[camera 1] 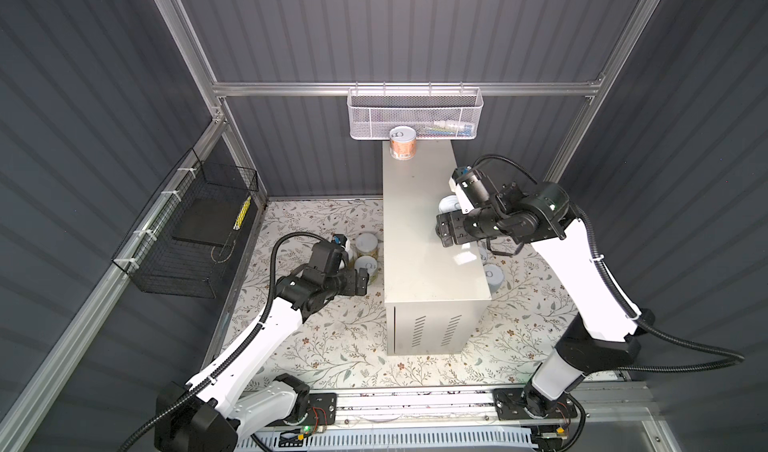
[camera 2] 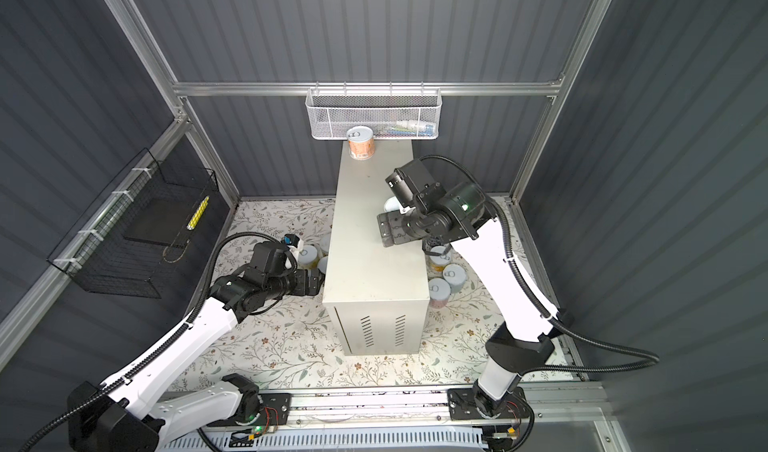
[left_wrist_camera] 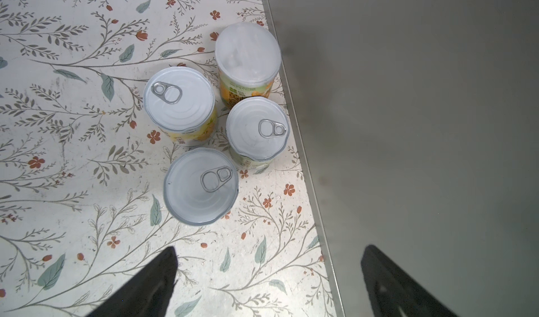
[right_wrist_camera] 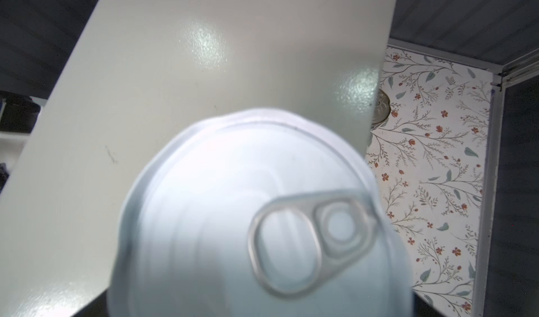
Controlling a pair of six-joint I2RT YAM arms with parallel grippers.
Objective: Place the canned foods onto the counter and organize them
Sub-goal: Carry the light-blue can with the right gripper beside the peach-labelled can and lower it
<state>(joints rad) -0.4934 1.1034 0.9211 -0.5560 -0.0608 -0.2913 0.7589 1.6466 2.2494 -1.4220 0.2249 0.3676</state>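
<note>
The counter (camera 1: pixel 415 221) is a tall beige box standing mid-floor. An orange-labelled can (camera 1: pixel 403 143) stands upright at its far end. My right gripper (camera 1: pixel 444 227) hovers over the counter's right edge, with a pale can (camera 1: pixel 448 203) between its jaws. That can's pull-tab lid (right_wrist_camera: pixel 262 213) fills the right wrist view and hides the jaws. My left gripper (left_wrist_camera: pixel 268 277) is open and empty, low beside the counter's left wall (left_wrist_camera: pixel 423 126). Just ahead of it, several cans (left_wrist_camera: pixel 201 185) cluster on the floor. More cans (camera 2: pixel 439 292) stand on the floor right of the counter.
A white mesh basket (camera 1: pixel 415 113) hangs on the back wall just above the counter's far end. A black wire basket (camera 1: pixel 195 229) hangs on the left wall. The floor is a floral mat (camera 1: pixel 332 346), with the arm-base rail (camera 1: pixel 415 404) along the front.
</note>
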